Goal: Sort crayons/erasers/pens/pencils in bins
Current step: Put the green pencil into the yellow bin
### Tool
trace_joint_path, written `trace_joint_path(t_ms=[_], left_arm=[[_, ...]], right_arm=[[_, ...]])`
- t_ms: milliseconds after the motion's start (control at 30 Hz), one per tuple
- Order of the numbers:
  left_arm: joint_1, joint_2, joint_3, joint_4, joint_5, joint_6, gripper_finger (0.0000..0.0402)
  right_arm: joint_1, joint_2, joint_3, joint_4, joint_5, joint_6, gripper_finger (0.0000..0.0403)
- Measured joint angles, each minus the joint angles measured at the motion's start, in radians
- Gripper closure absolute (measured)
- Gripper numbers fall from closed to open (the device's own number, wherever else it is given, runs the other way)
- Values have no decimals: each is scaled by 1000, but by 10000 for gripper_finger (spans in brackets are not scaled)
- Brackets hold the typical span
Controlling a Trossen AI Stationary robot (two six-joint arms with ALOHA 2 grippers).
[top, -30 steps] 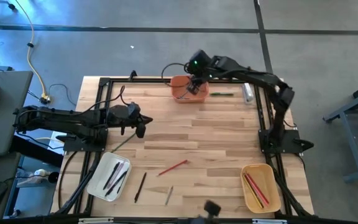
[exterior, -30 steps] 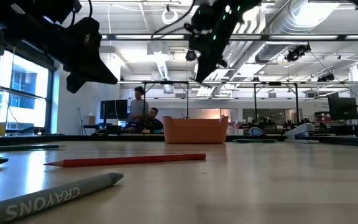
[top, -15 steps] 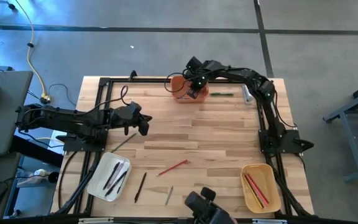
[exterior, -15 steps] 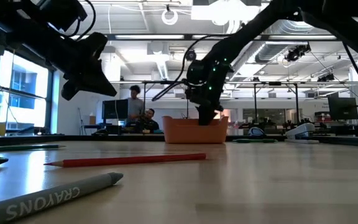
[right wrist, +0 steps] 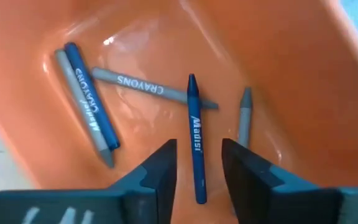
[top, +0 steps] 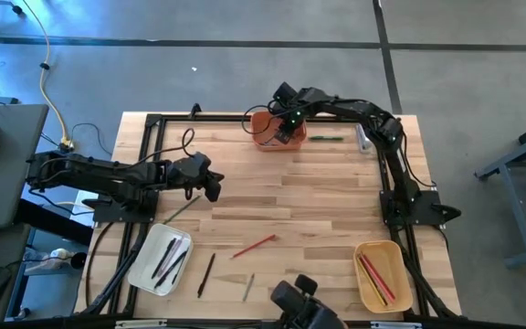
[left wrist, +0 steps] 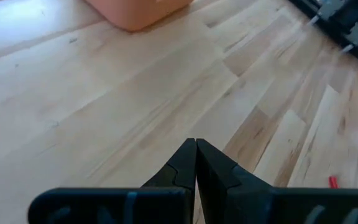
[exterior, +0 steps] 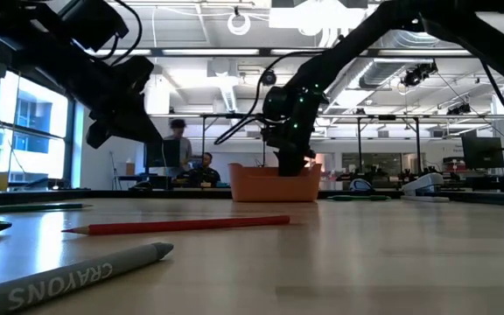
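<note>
The orange bin (top: 265, 128) stands at the far middle of the table. My right gripper (right wrist: 199, 149) is lowered into it and open. A blue crayon (right wrist: 195, 134) lies in the gap between the fingers, clear of both. More blue and grey crayons (right wrist: 89, 99) lie on the bin's floor. My left gripper (top: 210, 187) hangs shut above bare wood at the table's left middle. A red pencil (top: 254, 246), a black pen (top: 206, 274) and a grey crayon (top: 248, 287) lie flat near the front.
A white bin (top: 160, 259) with dark pens sits at the near left. A tan-yellow bin (top: 381, 274) with red pencils sits at the near right. A green pen (top: 325, 138) and a white-grey stapler (top: 364, 137) lie right of the orange bin. A thin stick (top: 183, 209) lies near my left gripper.
My right gripper has come down from above the orange bin into it and is still moving. My left gripper has sunk a little over the table's left middle.
</note>
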Motion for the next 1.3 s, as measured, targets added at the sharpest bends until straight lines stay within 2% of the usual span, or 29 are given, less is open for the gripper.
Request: trace_joint_path(t_ms=[133, 300, 400, 467, 633, 733, 967, 1300], left_arm=[[0, 3, 0, -18, 19, 2, 402], [33, 0, 14, -156, 87, -8, 402], [55, 0, 38, -267, 93, 9, 402], [68, 0, 53, -326, 92, 19, 401], [99, 4, 98, -463, 99, 22, 402], [119, 34, 147, -577, 139, 27, 397], [125, 183, 235, -684, 206, 76, 345], [125, 399, 301, -731, 230, 52, 273]], right_arm=[[0, -24, 78, -61, -19, 12, 283], [13, -153, 69, 43, -82, 12, 334], [35, -253, -10, 151, -90, 15, 380], [49, -314, -84, 228, -94, 47, 397], [93, -470, -297, 422, -84, 125, 388], [123, -547, -414, 497, -85, 172, 397], [151, -676, -564, 571, -66, 212, 399], [152, -712, -569, 580, -46, 237, 402]])
